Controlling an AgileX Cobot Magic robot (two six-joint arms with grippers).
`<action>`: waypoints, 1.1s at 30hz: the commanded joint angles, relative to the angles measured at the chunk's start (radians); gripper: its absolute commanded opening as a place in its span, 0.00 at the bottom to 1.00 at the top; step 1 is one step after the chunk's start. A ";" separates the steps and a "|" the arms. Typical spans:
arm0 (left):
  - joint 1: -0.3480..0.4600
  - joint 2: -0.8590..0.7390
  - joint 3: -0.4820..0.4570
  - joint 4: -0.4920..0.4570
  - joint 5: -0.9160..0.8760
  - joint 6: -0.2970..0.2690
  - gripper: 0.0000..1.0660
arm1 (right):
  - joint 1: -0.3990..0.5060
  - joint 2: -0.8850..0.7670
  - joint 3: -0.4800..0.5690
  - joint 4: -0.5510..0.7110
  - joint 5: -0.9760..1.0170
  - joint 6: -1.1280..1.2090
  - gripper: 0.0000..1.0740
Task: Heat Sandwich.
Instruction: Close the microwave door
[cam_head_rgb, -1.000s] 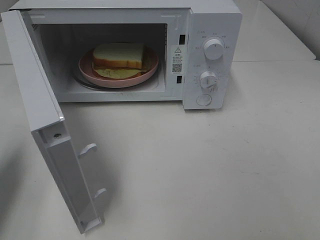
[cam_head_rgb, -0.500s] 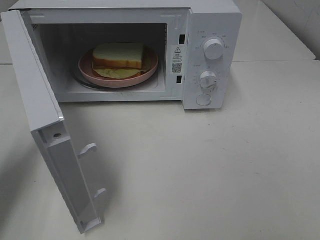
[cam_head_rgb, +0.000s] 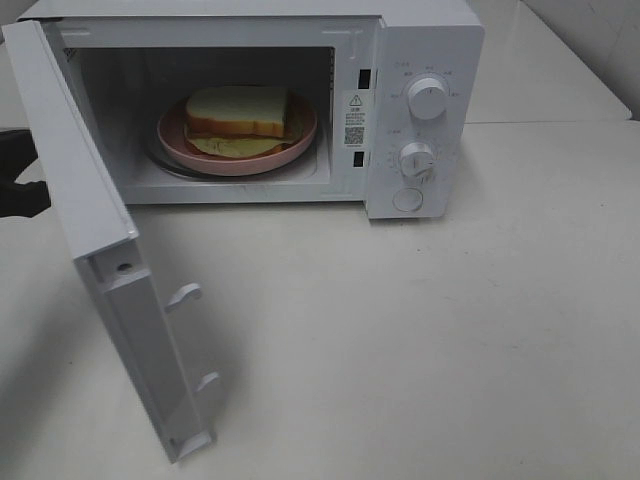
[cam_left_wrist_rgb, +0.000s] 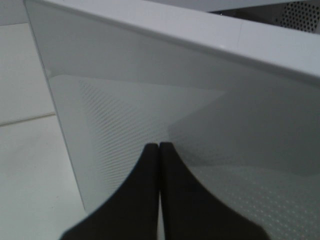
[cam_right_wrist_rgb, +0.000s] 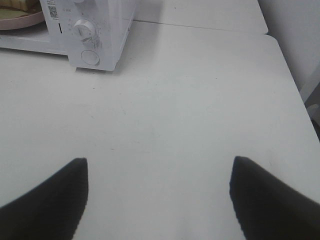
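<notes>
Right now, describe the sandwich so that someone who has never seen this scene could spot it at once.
Start at the white microwave at the back of the table, its door swung open. Inside sits a round pink plate, and the sandwich lies on it. It is the only food there: a white bread slice with a brown crust over a pale yellow layer.

I work over a plain white table (cam_head_rgb: 450, 330), matte and faintly scuffed. A second table (cam_head_rgb: 545, 75), also white, butts against its far edge, with a thin seam (cam_head_rgb: 560, 122) between them. Past the table's right edge lies a pale grey surface (cam_right_wrist_rgb: 292, 45); I cannot tell whether it is wall or floor. The light is soft and even.
</notes>
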 joint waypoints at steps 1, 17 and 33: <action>-0.065 0.026 -0.025 -0.064 -0.019 0.006 0.00 | -0.006 -0.027 0.002 -0.003 -0.007 0.010 0.70; -0.283 0.124 -0.121 -0.298 0.001 0.083 0.00 | -0.006 -0.027 0.002 -0.003 -0.007 0.010 0.70; -0.426 0.234 -0.360 -0.448 0.171 0.186 0.00 | -0.006 -0.027 0.002 -0.003 -0.007 0.010 0.70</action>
